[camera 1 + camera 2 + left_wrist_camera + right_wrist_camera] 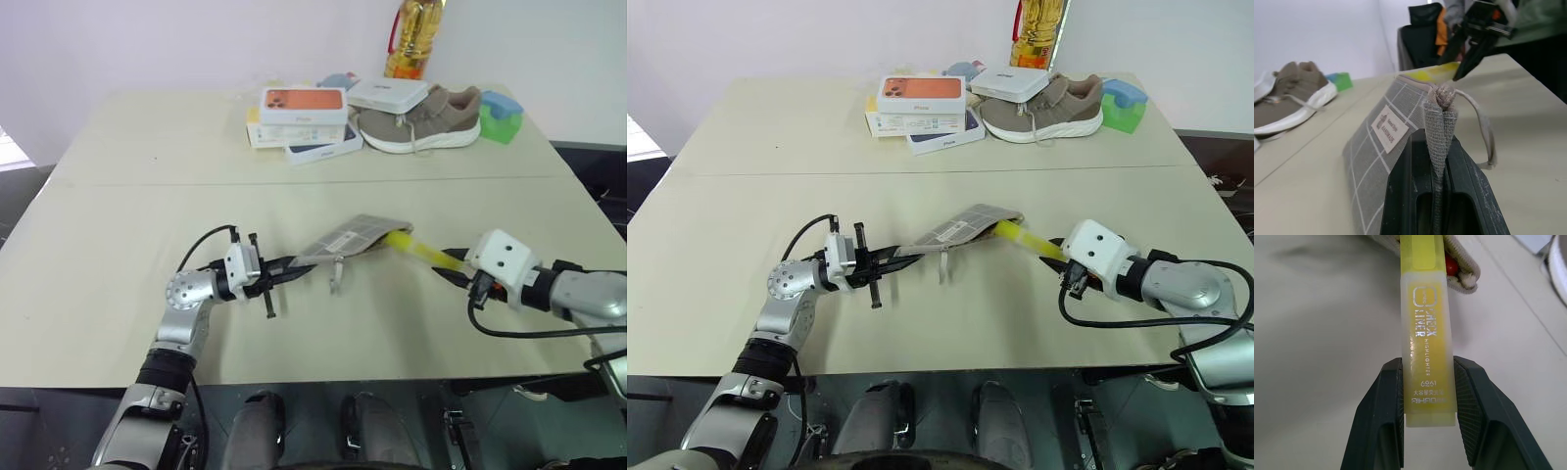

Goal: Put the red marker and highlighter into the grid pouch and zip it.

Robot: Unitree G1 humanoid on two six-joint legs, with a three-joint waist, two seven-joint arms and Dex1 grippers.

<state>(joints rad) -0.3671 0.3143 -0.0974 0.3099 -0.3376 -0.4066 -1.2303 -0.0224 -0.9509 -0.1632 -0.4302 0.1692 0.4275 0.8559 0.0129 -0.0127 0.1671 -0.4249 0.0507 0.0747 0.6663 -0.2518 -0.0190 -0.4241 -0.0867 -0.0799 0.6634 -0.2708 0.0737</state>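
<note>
Right gripper (453, 270), at the centre right of the left eye view, has its two black fingers (1382, 421) pinched on the blunt end of the highlighter (1426, 347); the highlighter's brighter yellow cap end is pushed into the open mouth of the grid pouch (345, 238). Left gripper (291, 267), at the lower left of centre in that view, points toward the right of the frame, with its fingers (1410, 191) pressed together on the pouch's fabric end, so that the pouch hangs tilted between the two grippers, lifted off the table (127, 225).

Going from largest to smallest: the table is a wide pale beige top running across most of the frame. At its top centre sit a brown shoe (419, 119) with a white sole, a stack of phone boxes (299, 119) just left of it, a white box (388, 93) on the front of the shoe, a bottle of yellow liquid (412, 41) against the wall, and a green-blue block (501, 116) at the upper right. The pouch, grey with white grid lines and a small white label (1390, 129), lies mid-frame. A bit of the red marker (1451, 266) shows inside the pouch mouth beside the highlighter, in the right wrist view. A thin cord (337, 275) dangles from the pouch.
</note>
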